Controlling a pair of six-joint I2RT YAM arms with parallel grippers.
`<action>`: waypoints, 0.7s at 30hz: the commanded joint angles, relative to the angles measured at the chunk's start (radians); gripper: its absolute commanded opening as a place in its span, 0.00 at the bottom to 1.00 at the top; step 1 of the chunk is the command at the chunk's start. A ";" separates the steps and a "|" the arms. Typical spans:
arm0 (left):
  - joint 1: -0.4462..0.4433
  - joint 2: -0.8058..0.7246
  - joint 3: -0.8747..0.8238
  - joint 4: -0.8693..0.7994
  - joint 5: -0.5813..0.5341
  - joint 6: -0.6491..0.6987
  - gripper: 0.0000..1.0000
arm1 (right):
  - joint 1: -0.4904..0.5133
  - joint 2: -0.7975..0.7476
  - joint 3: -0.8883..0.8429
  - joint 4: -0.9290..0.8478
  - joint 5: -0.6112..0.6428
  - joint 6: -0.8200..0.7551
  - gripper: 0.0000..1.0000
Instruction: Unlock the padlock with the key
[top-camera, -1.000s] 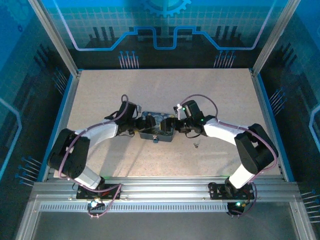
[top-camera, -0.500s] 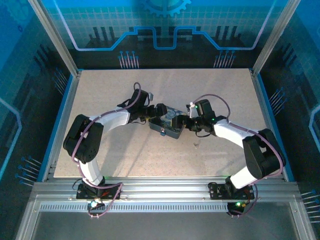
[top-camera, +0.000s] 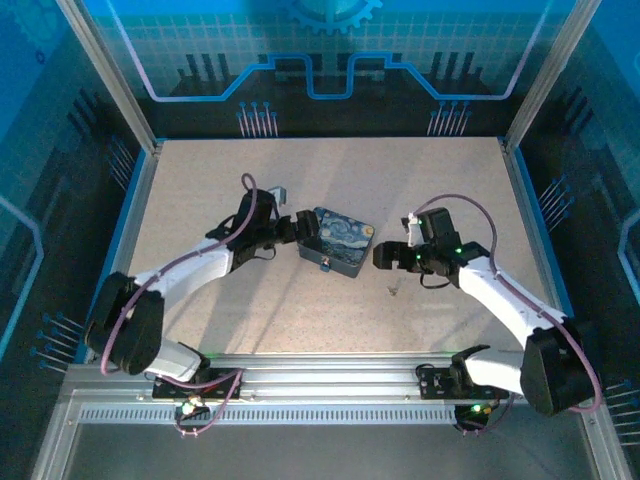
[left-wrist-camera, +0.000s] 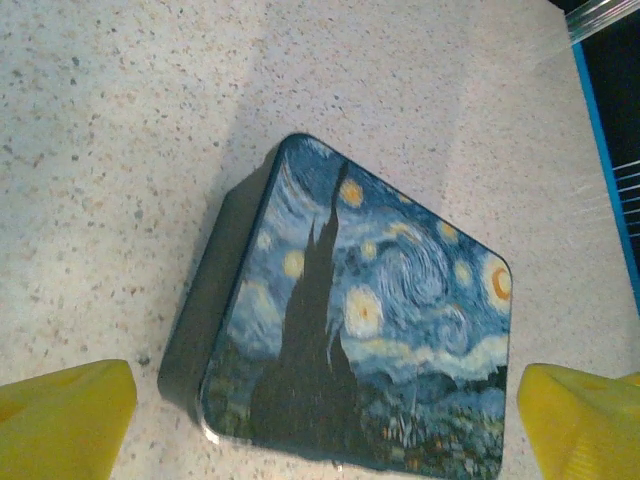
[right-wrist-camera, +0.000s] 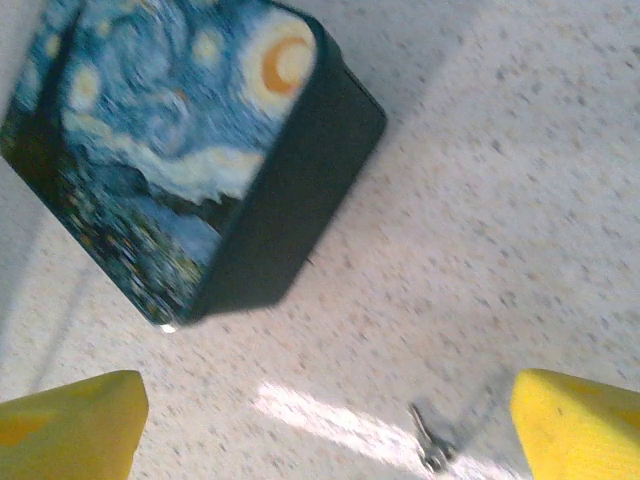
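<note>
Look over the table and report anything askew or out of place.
The box sits askew on the table, not square with its edges. The key lies loose on the table, apart from the box and held by neither gripper; the right gripper is open near it. Nothing looks spilled or damaged.

- I saw a speckled beige table (top-camera: 300, 180) with a blue border along its left and right edges.
- A dark blue box (top-camera: 338, 241) with a swirly night-sky print lay flat near the centre, turned at an angle to those edges.
- The key (top-camera: 393, 291) lay on bare surface near the box's right side, apart from it.
- The padlock (top-camera: 325, 265) sat against the box's near side; I could not tell whether it touched the table.
</note>
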 joint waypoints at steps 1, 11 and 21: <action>-0.032 -0.052 -0.095 0.062 -0.020 -0.051 0.99 | -0.017 -0.019 -0.040 -0.133 0.050 -0.059 0.89; -0.060 -0.068 -0.219 0.153 -0.035 -0.108 0.99 | 0.017 0.155 0.006 -0.132 0.049 -0.061 0.59; -0.060 -0.070 -0.236 0.159 -0.040 -0.098 0.99 | 0.079 0.285 0.067 -0.145 0.223 0.021 0.52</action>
